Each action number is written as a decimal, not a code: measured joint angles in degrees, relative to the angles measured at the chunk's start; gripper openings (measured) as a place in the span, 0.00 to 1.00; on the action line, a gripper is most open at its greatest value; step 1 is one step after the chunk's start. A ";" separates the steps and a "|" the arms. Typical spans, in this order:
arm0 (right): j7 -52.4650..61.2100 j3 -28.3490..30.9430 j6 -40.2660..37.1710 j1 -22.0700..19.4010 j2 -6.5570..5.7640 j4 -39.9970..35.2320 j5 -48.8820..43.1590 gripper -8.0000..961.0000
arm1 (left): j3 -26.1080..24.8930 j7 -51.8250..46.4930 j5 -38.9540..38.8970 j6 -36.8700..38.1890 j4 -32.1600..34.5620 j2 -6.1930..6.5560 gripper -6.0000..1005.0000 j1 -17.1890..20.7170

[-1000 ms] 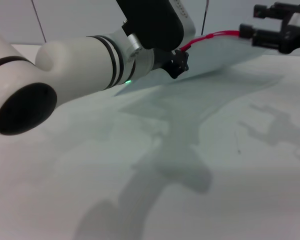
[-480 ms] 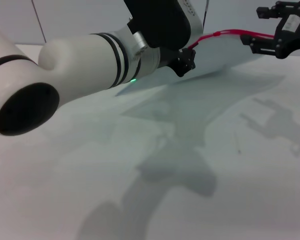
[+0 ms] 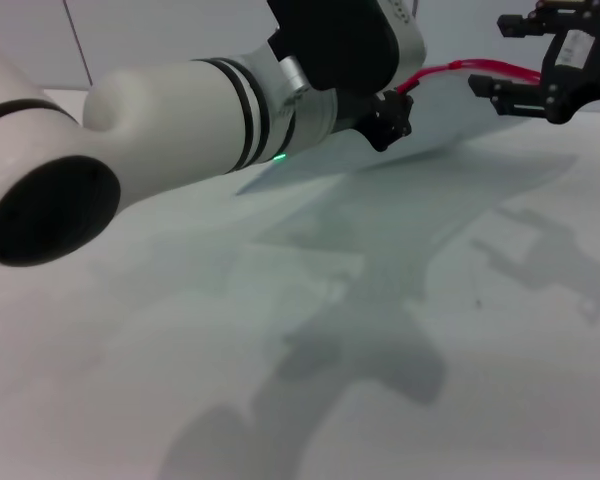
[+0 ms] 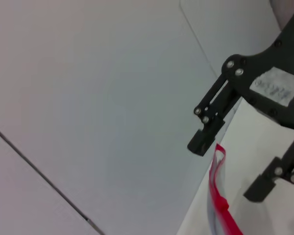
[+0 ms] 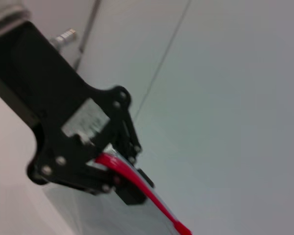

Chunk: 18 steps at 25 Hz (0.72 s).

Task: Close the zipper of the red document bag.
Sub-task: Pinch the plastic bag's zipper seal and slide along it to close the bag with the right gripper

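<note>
The left claw [image 3: 395, 115] grips the red zipper [image 3: 450, 70] of the document bag [image 3: 435, 115], lifted off the tabletop [image 3: 380, 330]; the right claw [image 3: 500, 55] hangs released at the zipper's far end.

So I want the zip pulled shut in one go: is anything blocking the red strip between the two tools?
Nothing visible does. The zipper runs through the air from the left tool, shut on it, to the right tool, whose fingers sit open around its far stretch. The red document bag hangs below; a red slider shows on the zipper between the two tools.

White left arm [image 3: 170, 125] with black rings, green light; black screwed claws.
</note>
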 joint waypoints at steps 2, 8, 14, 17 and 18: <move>-0.02 -0.10 -0.88 0.00 0.04 -0.66 0.25 0.71 | -0.23 0.58 -0.50 0.01 -0.03 0.00 0.08 -0.02; -0.05 -1.55 -2.70 -0.30 0.37 -3.31 0.76 0.71 | -0.31 0.70 -0.57 -0.07 -0.05 -0.04 0.08 -0.11; -0.06 -4.14 -2.52 -0.08 0.40 -4.01 2.27 0.71 | -0.37 0.73 -0.58 -0.12 -0.05 -0.07 0.08 -0.11; -0.12 -5.09 -1.98 0.02 0.38 -4.02 2.27 0.71 | -0.04 0.74 -0.58 -0.12 -0.11 -0.18 0.08 -0.17; -0.28 -5.25 -1.84 0.03 0.37 -4.01 2.18 0.70 | 0.03 0.74 -0.57 -0.14 -0.22 -0.22 0.08 -0.20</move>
